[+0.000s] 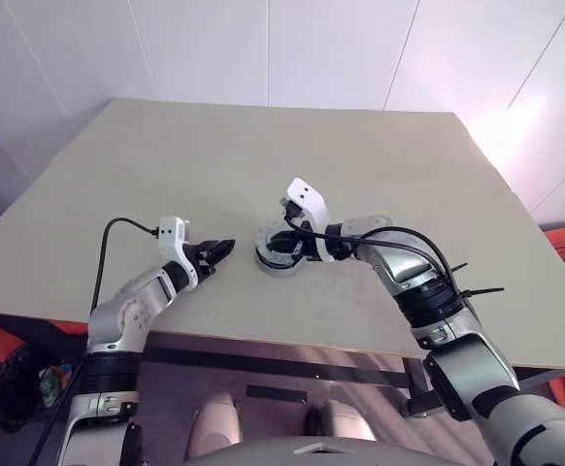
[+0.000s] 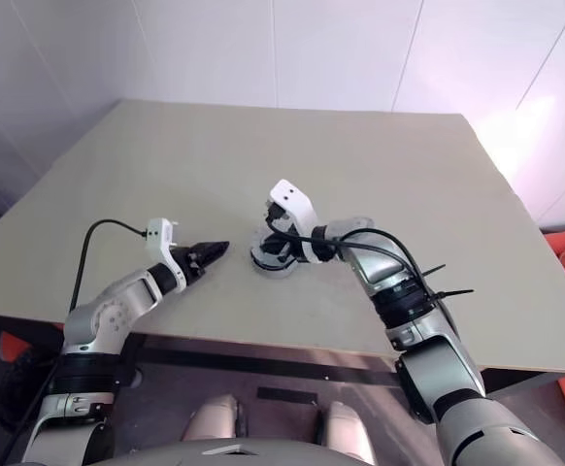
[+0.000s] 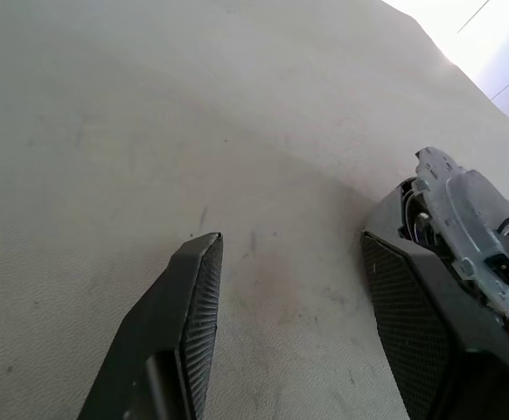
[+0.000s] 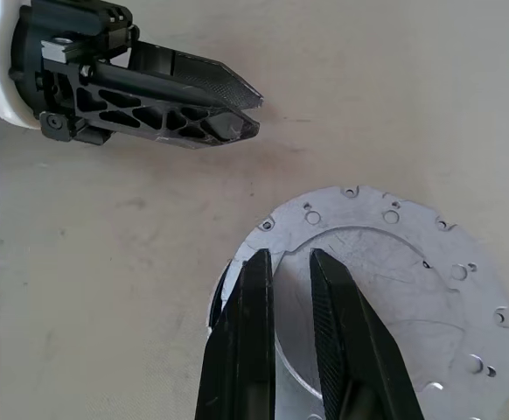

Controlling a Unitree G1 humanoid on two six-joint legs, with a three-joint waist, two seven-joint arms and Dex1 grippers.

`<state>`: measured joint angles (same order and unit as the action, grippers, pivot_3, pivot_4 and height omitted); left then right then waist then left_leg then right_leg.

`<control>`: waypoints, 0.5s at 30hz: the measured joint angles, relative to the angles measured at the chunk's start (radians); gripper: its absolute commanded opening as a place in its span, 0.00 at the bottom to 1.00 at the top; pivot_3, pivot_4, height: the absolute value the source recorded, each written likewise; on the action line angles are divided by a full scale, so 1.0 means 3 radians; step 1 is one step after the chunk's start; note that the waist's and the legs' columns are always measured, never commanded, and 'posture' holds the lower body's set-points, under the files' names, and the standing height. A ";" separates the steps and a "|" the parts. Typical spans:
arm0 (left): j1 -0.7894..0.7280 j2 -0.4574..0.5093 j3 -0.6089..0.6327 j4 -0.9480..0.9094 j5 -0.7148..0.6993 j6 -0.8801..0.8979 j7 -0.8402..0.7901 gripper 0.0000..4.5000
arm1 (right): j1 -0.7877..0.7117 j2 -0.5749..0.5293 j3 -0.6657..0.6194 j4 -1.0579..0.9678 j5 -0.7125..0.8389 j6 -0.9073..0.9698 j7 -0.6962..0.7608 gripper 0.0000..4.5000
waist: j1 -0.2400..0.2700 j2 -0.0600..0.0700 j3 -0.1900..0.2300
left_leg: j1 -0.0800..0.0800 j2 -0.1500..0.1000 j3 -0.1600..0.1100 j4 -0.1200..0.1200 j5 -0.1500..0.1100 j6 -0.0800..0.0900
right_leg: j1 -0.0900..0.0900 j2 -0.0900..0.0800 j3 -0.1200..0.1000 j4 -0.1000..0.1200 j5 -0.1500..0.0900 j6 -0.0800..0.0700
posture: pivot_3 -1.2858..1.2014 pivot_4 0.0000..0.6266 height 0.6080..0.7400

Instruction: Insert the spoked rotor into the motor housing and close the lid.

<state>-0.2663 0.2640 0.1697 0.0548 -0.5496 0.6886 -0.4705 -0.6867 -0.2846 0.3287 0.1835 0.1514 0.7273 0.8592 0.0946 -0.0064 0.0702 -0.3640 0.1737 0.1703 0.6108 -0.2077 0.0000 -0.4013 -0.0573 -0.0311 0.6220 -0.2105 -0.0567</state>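
We find the right gripper point(image 4: 288, 262) at the lower centre of the right wrist view, its two black fingers drawn nearly together with only a narrow slit between them, tips poised over the upper-left part of the lid point(image 4: 386, 289); whether they pinch the lid or merely hover above it we cannot tell. The lid lies flat, broad silver face upward, with small holes around its margin. Being a round disc it has no long axis in the plane; its axis stands upright from the table point(image 1: 380, 184). A dark sliver at its lower-left edge we take to be the motor housing point(image 4: 222, 293) beneath, which suggests the lid already sits on it. In the left eye view this stack lies at centre frame, under the right wrist. The spoked rotor cannot be made out; we judge it likely seated inside, though this is unverified. The left gripper point(image 1: 222, 249) rests to the left of the stack, near but apart from it, its jaws standing well open and holding nothing. We judge the closing step to be in hand. The next move calls for settling the lid concentric with the housing and pressing it evenly, without tilting it.
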 measured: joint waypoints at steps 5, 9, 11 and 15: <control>0.0000 0.0042 0.0024 -0.0044 -0.0007 0.0007 0.0002 0.59 | 0.0055 0.0034 0.0024 0.0015 -0.0015 -0.0062 -0.0039 0.15 | 0.0000 0.0000 0.0000 | 0.0000 0.0000 0.0000 0.0000 0.0000 0.0000 | 0.0000 0.0000 0.0000 -0.0001 0.0000 0.0000 | 0.52 0.00 1.00; 0.0001 0.0049 0.0054 -0.0070 -0.0017 0.0044 0.0006 0.59 | 0.0095 0.0019 -0.0006 0.0014 0.0000 -0.0065 -0.0034 0.15 | 0.0000 0.0000 0.0000 | 0.0005 -0.0001 0.0000 0.0000 0.0000 0.0000 | 0.0004 0.0000 0.0000 0.0000 0.0000 0.0000 | 0.52 0.00 1.00; 0.0002 0.0067 0.0073 -0.0073 -0.0017 0.0064 0.0010 0.59 | 0.0126 -0.0015 -0.0018 0.0010 0.0020 -0.0086 -0.0029 0.15 | 0.0003 0.0000 0.0000 | 0.0010 -0.0001 0.0000 0.0000 0.0000 0.0000 | 0.0010 0.0000 0.0000 -0.0001 -0.0001 0.0001 | 0.52 0.00 1.00; 0.0003 0.0095 0.0094 -0.0075 -0.0017 0.0073 0.0012 0.59 | 0.0179 -0.0077 -0.0047 0.0013 0.0024 -0.0135 -0.0035 0.15 | 0.0004 0.0000 0.0000 | 0.0035 -0.0002 0.0000 -0.0003 -0.0001 0.0002 | 0.0036 -0.0001 0.0002 -0.0006 -0.0014 0.0023 | 0.52 0.00 1.00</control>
<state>-0.2654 0.2925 0.1978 0.0323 -0.5547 0.7106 -0.4669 -0.6331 -0.3078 0.3148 0.1874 0.1587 0.6868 0.8488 0.0959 -0.0065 0.0702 -0.3534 0.1730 0.1703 0.6098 -0.2081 0.0005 -0.3907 -0.0575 -0.0306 0.6203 -0.2146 -0.0497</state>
